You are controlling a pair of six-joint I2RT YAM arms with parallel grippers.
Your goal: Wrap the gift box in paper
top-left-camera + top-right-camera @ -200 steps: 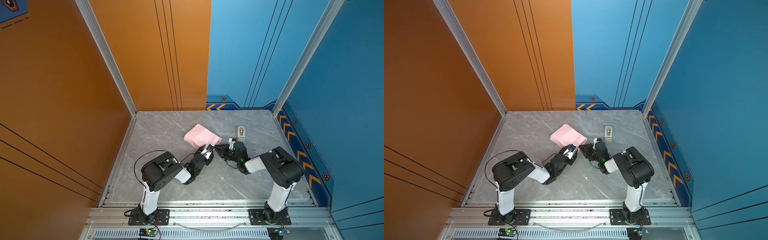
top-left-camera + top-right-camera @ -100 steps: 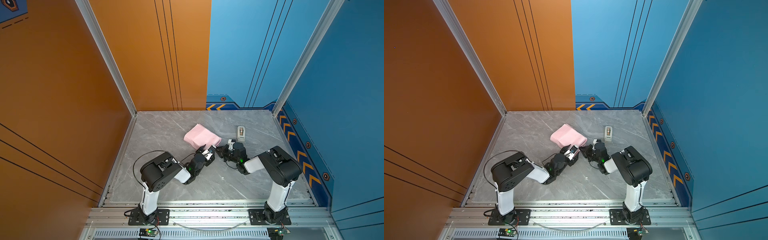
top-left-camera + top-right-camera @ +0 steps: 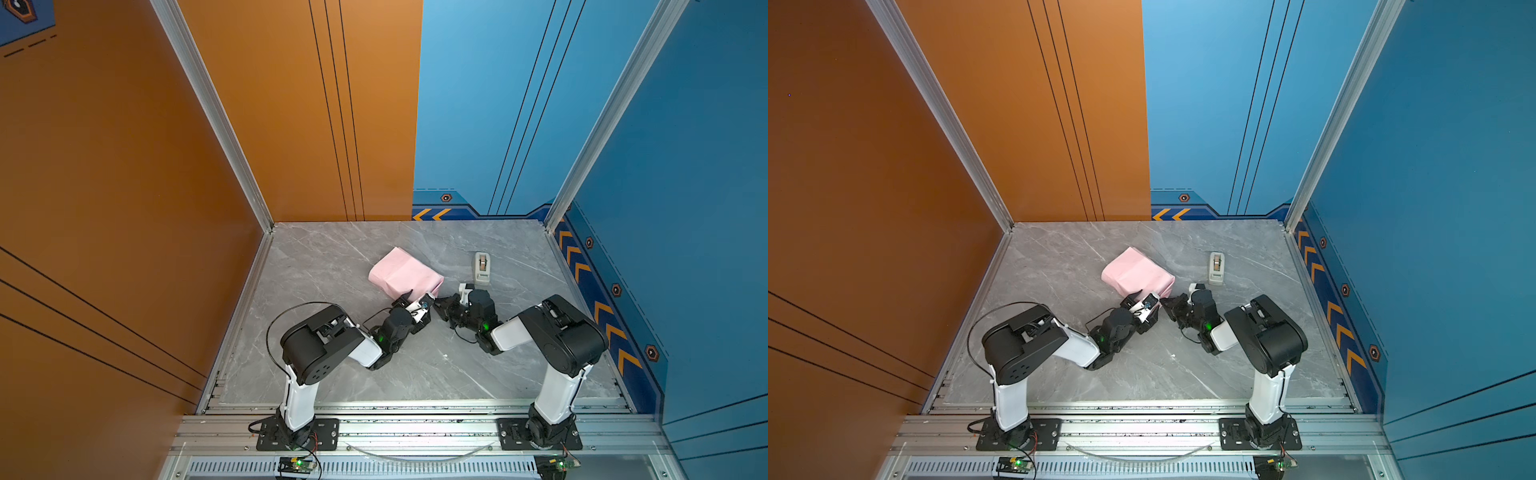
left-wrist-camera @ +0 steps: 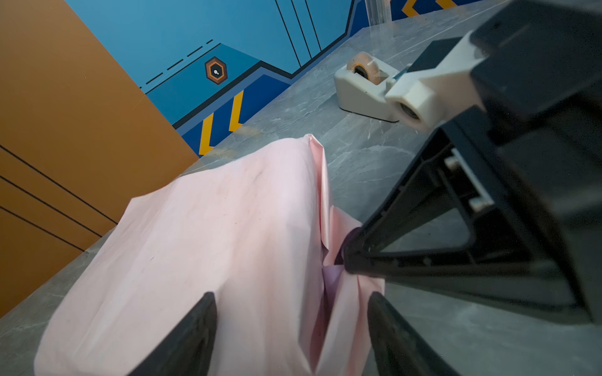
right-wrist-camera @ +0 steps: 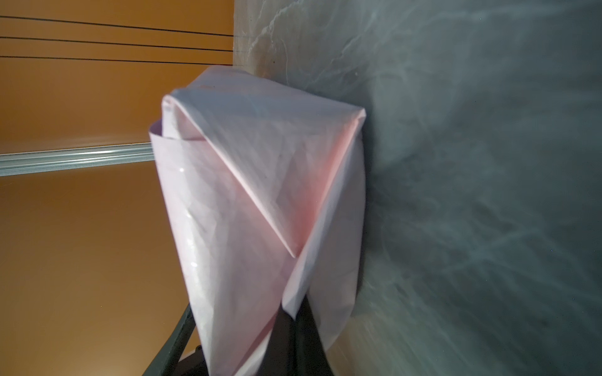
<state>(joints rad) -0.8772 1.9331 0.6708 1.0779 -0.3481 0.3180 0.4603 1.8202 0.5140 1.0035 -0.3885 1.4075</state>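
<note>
Two hands work the parcel's end: right hand (image 3: 439, 302) clenched on a paper (image 3: 405, 274) flap, left hand (image 4: 291, 301) released astride the fold. Gift box lies hidden beneath, on the tabletop (image 3: 415, 365). Advise pulling flap taut before creasing.

The paper (image 3: 405, 274) is shown pale pink, a lilac sliver exposed at a fold in the left wrist view. The table (image 3: 332, 257) is seen grey, veined white like marble. The tape dispenser (image 3: 482, 268) is rendered beige, its roll amber. The back wall (image 3: 291, 104) is painted orange and blue.
</note>
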